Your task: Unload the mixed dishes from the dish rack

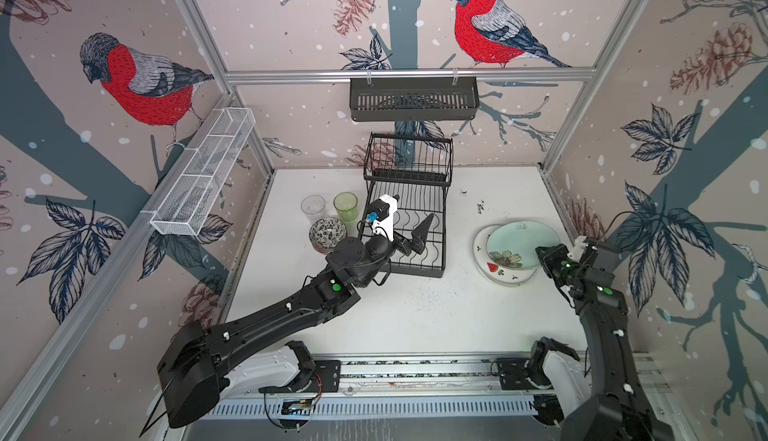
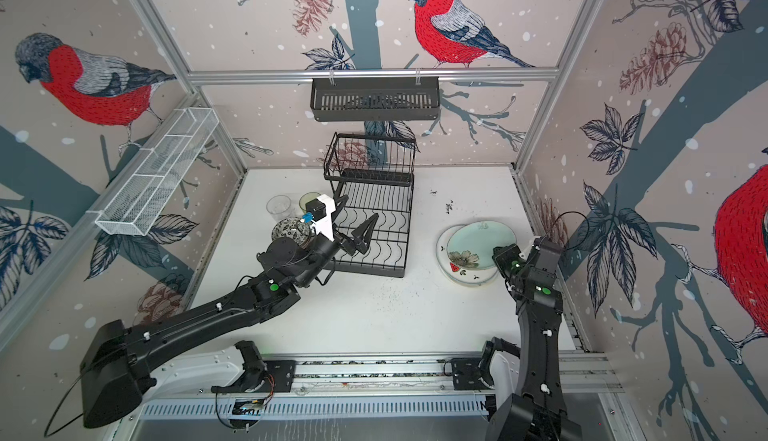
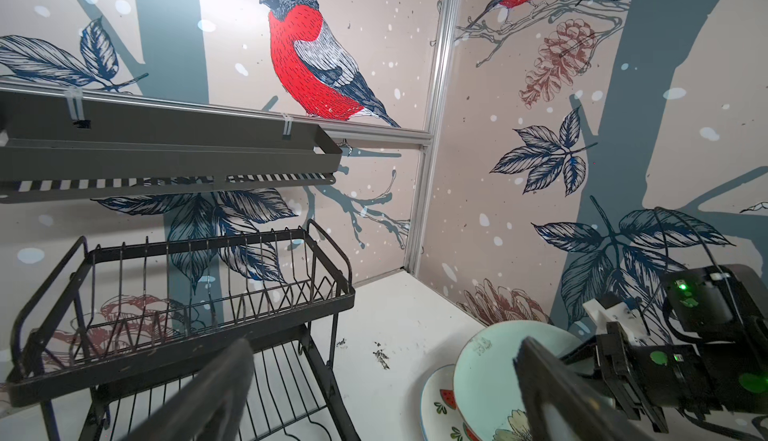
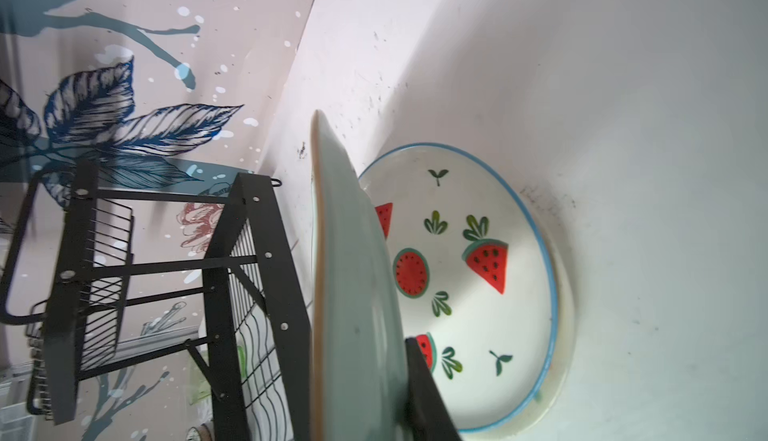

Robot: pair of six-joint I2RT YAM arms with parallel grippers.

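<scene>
gripping the near right rim of the pale green plate point(image 1: 521, 239), the right gripper point(image 1: 545, 253) has its jaws pinched to a narrow gap on the plate's edge. in the right wrist view one black finger point(image 4: 426, 393) presses against the plate's face, and the plate stands tilted over the watermelon plate point(image 4: 469, 293), with the held side lifted. whether its far edge touches the plate below, i cannot tell. the watermelon plate lies flat on a plain white plate point(image 4: 563, 314), whose rim shows just outside the blue edge. this stack sits on the white table point(image 1: 415, 318), to the right of the dish rack point(image 1: 417, 270) and well apart from it. the left gripper point(image 1: 415, 235) hovers over the rack's flat lower tray with its jaws spread wide and nothing between them; in the left wrist view its two dark fingers point(image 3: 208, 393) frame the tray's wires and the green plate beyond. left of the rack, on the table, the clear tumbler point(image 1: 313, 208) and the green tumbler point(image 1: 345, 206) stand upright just beside each other. the patterned bowls point(image 1: 327, 233) sit nested in a stack in front of them, close to the left arm's wrist. how many bowls are in the stack is too small to tell. in both top views the rack stands against the back wall with its raised slotted section to the rear. the black wall basket point(image 1: 413, 100) hangs from the rail above the rack, and the white mesh basket point(image 1: 203, 177) runs along the left wall.
</scene>
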